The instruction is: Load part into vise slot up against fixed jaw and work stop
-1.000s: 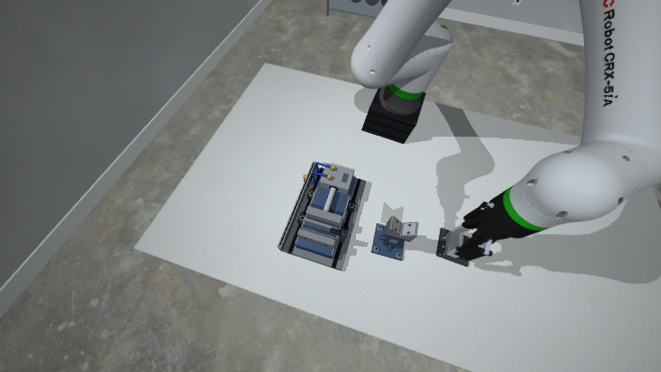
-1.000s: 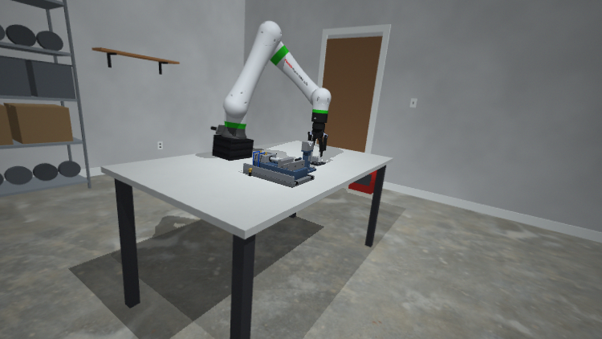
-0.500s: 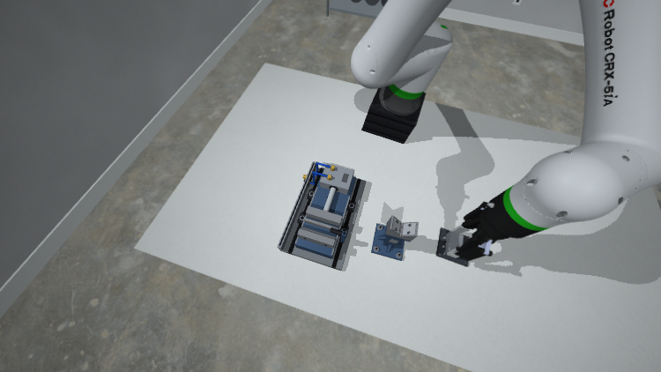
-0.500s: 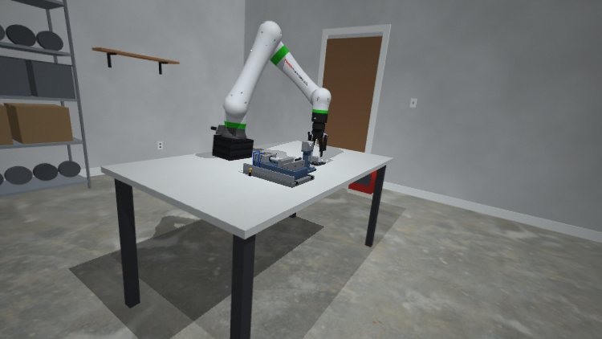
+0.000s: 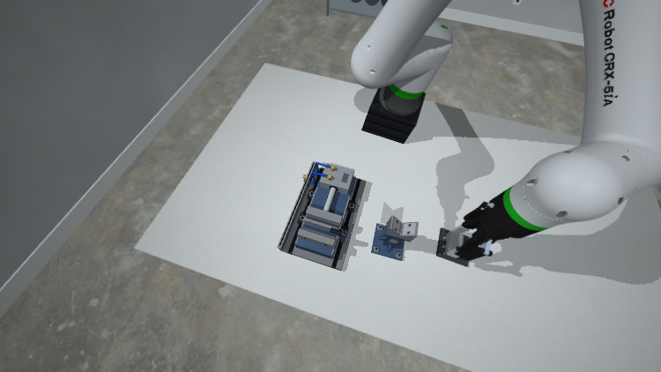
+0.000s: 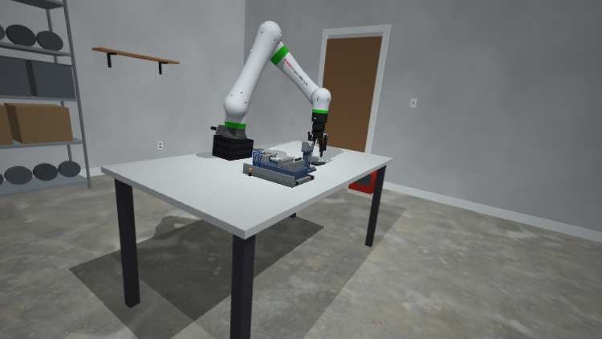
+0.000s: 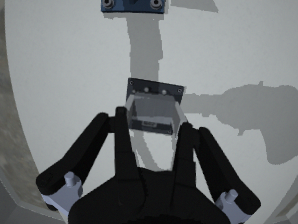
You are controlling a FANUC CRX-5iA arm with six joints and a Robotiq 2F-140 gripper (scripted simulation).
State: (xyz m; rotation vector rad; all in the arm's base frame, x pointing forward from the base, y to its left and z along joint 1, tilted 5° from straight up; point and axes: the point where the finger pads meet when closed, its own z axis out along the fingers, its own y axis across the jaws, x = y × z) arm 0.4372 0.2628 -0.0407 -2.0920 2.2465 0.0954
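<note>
The part (image 7: 154,112) is a grey metal block lying on the dark infeed plate (image 7: 156,90) at the right of the table; both show in the top view, the part (image 5: 456,240) on the plate (image 5: 443,243). My gripper (image 7: 152,105) reaches straight down over the plate and is shut on the part, one finger on each side of it. The part still rests on the plate. The vise (image 5: 321,215) stands open at mid table, its air cylinder at the far end. The V-block (image 5: 401,227) on its blue base stands between the vise and the plate.
The robot's black base (image 5: 391,121) stands at the back of the table. The table's right edge is close behind the infeed plate in the exterior view (image 6: 319,162).
</note>
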